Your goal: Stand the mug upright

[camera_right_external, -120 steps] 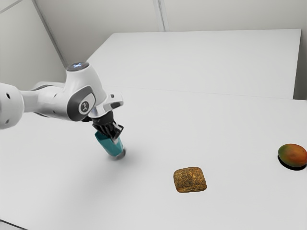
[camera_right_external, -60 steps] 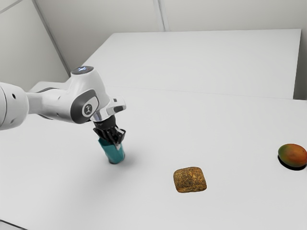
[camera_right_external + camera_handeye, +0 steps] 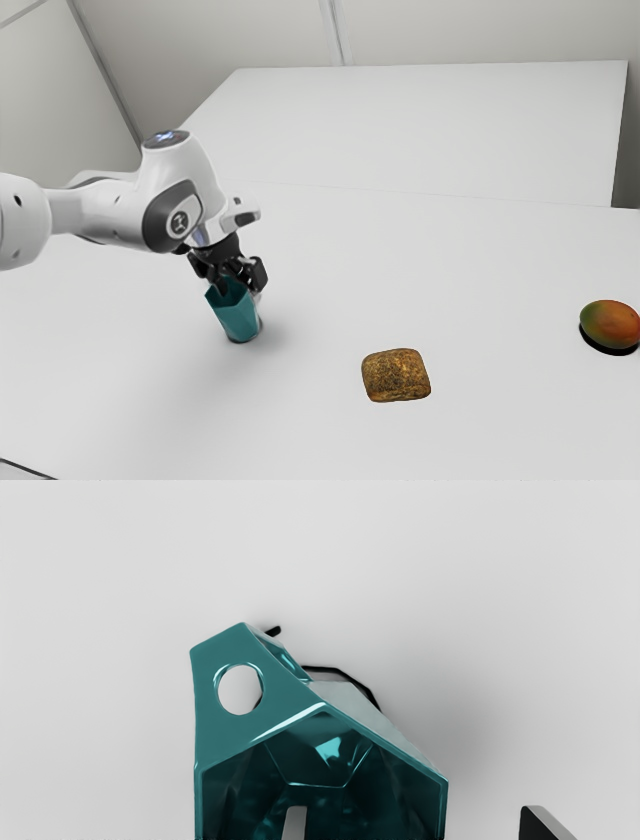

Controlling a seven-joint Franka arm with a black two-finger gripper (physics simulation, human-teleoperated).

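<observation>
Faceted teal mug [image 3: 237,313], left of frame, below mid-height; mouth up, body leaning toward the exterior view's left.
Holed handle [image 3: 287,712] shows in wrist view; can't tell if base sits flat. Black gripper [image 3: 241,287] at the mouth, spread wide: one finger [image 3: 295,825] inside the mug, the other [image 3: 542,825] outside, apart from the wall; no grip. White arm [image 3: 110,210] enters from frame left. Brown crusty bread roll [image 3: 396,376], lower centre. Red-green mango [image 3: 611,324], right edge. All on white table [image 3: 460,270].
</observation>
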